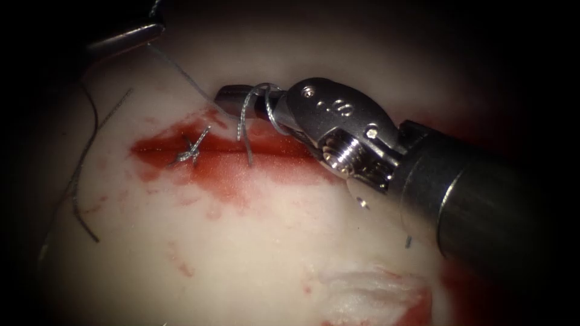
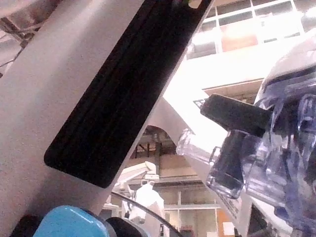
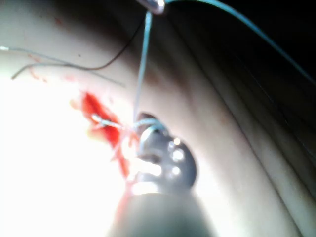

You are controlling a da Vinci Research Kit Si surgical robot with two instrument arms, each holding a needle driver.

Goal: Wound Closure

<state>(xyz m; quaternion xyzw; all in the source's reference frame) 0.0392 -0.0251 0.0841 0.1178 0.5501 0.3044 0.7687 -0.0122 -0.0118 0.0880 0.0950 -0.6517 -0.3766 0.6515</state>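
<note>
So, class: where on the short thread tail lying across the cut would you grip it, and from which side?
Probably near its free end, where the short thread tail lies straight across the cut. Come from the right: the right tool, thread looped round its shut jaws, sits just above. The left tool holds the long thread.

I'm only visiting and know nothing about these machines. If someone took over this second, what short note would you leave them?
Right tool: jaws shut, thread looped around them, above the cut.
Left tool: at the upper left, holding thread that runs down to the right tool.
Needle: I cannot make it out.
Done: one knot sits in the left part of the cut; loose thread ends lie on the tissue to the left.
Left: the cut to the right of the knot has one strand crossing it and no knot.
</note>
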